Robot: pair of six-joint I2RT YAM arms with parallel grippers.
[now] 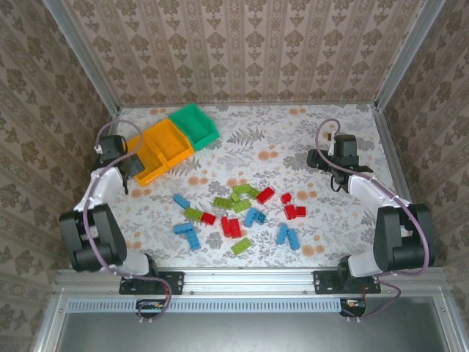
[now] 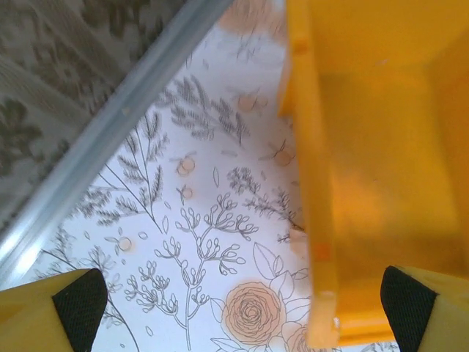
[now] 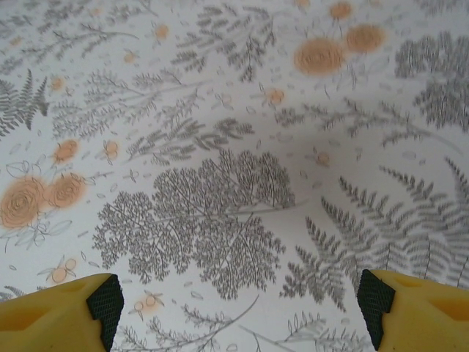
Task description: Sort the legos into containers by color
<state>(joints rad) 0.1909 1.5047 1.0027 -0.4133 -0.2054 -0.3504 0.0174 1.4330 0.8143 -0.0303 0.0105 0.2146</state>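
Note:
Red [image 1: 265, 195], blue [image 1: 181, 201] and lime green [image 1: 242, 189] legos lie scattered in the middle of the flowered table. At the back left, two orange-yellow bins [image 1: 149, 158] [image 1: 170, 139] and a green bin [image 1: 194, 123] stand in a diagonal row. My left gripper [image 1: 136, 167] [image 2: 243, 308] is open at the near orange-yellow bin [image 2: 381, 147], its jaws either side of the bin's left wall [image 2: 315, 183], holding nothing. My right gripper [image 1: 316, 158] [image 3: 239, 308] hangs open over bare cloth at the right, far from the legos.
An aluminium frame rail [image 2: 110, 125] runs along the table's left edge, close to the left gripper. Wallpapered walls enclose the table on three sides. Bare cloth [image 1: 293, 139] lies between the green bin and the right gripper.

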